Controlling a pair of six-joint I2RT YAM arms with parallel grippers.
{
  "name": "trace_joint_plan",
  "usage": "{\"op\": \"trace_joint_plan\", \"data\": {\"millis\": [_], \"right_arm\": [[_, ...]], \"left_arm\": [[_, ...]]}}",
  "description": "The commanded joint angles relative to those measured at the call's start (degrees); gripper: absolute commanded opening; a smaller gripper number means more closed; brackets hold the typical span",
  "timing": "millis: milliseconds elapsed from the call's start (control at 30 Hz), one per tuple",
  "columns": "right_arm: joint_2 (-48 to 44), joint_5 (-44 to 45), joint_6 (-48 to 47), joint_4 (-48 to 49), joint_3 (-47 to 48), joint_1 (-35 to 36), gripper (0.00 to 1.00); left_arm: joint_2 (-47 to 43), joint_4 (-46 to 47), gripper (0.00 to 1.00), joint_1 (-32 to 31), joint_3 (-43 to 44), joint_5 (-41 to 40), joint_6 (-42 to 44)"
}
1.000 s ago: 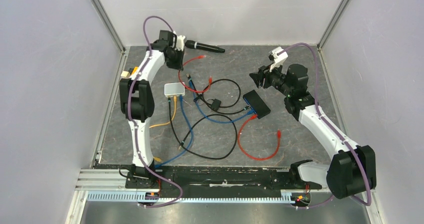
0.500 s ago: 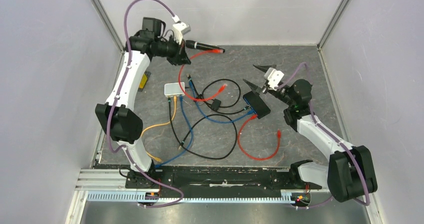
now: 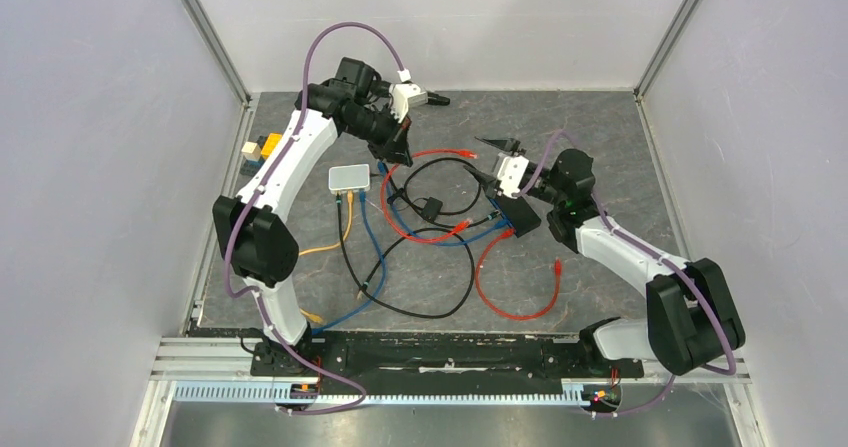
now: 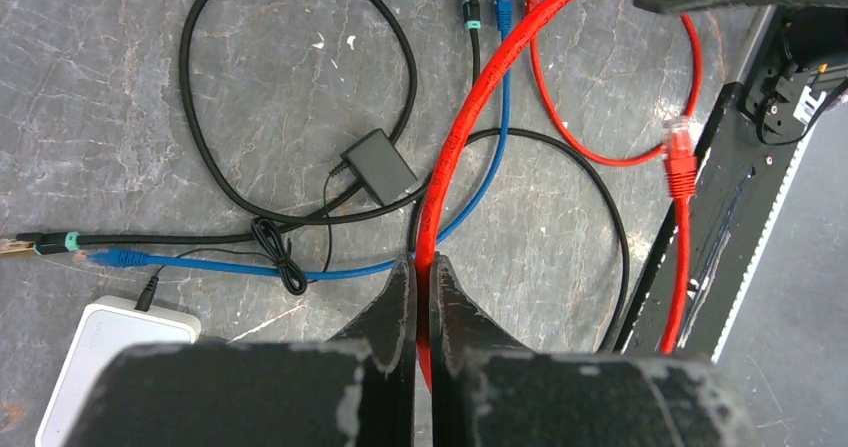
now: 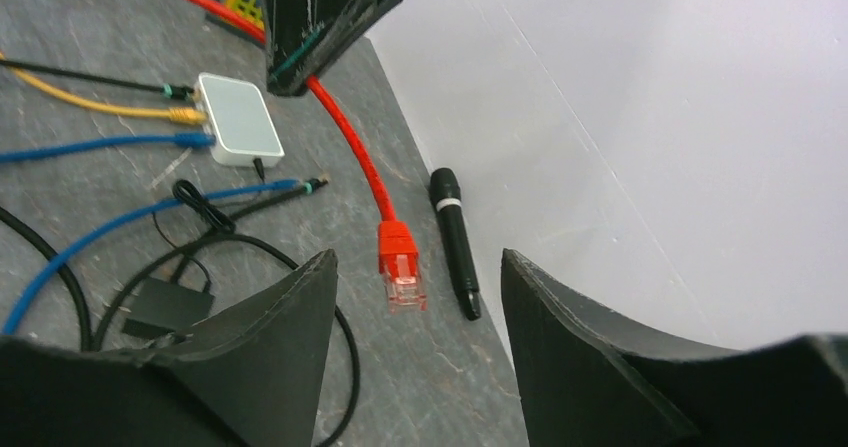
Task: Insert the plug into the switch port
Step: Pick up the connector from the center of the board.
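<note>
My left gripper [image 3: 400,155] is shut on a red cable [image 4: 470,107] and holds it above the table. In the left wrist view the cable passes between the closed fingertips [image 4: 404,277]. The cable's red plug [image 5: 400,265] hangs free at its right end [image 3: 468,154]. It sits between the open jaws of my right gripper [image 3: 490,160], apart from both fingers. The small pale box [image 3: 348,177] lies on the table left of centre. Yellow, black and blue cables enter its near long edge. Its free socket cannot be made out.
A dark blue switch [image 3: 515,209] with cables plugged in lies under my right gripper. Black, blue, yellow and red cables loop across the middle. A black adapter [image 3: 432,207] sits among them. A black microphone [image 5: 455,242] lies at the back wall. Coloured blocks [image 3: 262,145] are at the left edge.
My left arm swung from the back left toward the middle, dragging the red cable with it. My right gripper moved left and down, and its open jaws now flank the plug.
</note>
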Motion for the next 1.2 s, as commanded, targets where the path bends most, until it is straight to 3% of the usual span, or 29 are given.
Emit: {"op": "trace_joint_plan", "data": {"millis": [0,100,200,267,367,533,600,633,733,767,800,867,933,1067,1167], "right_arm": [[0.9,1.9,-9.5,-3.1,2.7,0.7,0.62],[1.5,1.9,-12.8,-7.0,4.0,0.9,0.53],[0.8,1.2,-14.0,-7.7,3.2,1.0,0.34],[0.0,0.4,-13.7,-6.7,2.3,1.1,0.27],[-0.6,-0.3,-13.4,-5.8,1.5,1.3,0.26],[-1.5,-0.7,-13.3,-5.7,1.1,1.6,0.40],[-1.8,-0.7,-13.4,-5.8,1.1,1.7,0.40],[-1.9,-0.9,-13.7,-6.3,1.1,1.7,0.34],[-2.3,-1.1,-14.5,-7.5,1.3,1.7,0.04],[-2.5,-0.9,-14.1,-7.6,1.2,1.7,0.00],[-2.7,-0.8,-13.8,-7.8,1.0,1.7,0.00],[-3.4,-1.2,-13.5,-8.5,0.3,1.7,0.00],[-3.6,-1.9,-12.4,-8.3,-0.5,1.7,0.00],[-2.3,-1.9,-4.8,-6.6,-0.6,1.7,0.00],[-1.4,-2.1,-0.7,-5.0,-1.2,1.7,0.00]], "left_arm": [[-0.2,-1.1,0.02,-0.4,-0.1,0.6,3.2],[-0.4,-1.1,0.02,-0.5,0.2,1.1,3.4],[-0.7,-1.1,0.02,-0.6,0.3,1.0,3.3],[-0.8,-1.2,0.02,-0.6,0.2,1.1,3.3],[-0.5,-1.7,0.02,-0.6,0.2,1.2,3.4],[-0.3,-2.2,0.02,-0.6,-0.1,1.1,3.4],[-0.4,-2.2,0.02,-0.6,-0.2,1.0,3.4],[-0.5,-2.1,0.02,-0.6,-0.2,1.0,3.4],[-0.5,-2.1,0.02,-0.5,-0.1,1.3,3.6],[-0.5,-2.2,0.02,-0.6,-0.1,1.3,3.7],[-0.4,-2.2,0.06,-0.5,0.0,1.5,3.9],[-0.3,0.0,0.30,-0.7,-0.5,1.7,4.4],[-0.5,5.9,0.45,-0.8,-1.4,2.1,6.3],[-4.1,15.3,0.49,-2.3,-6.2,6.8,17.1],[-9.5,27.4,0.50,-4.7,-15.1,7.7,22.7]]}}
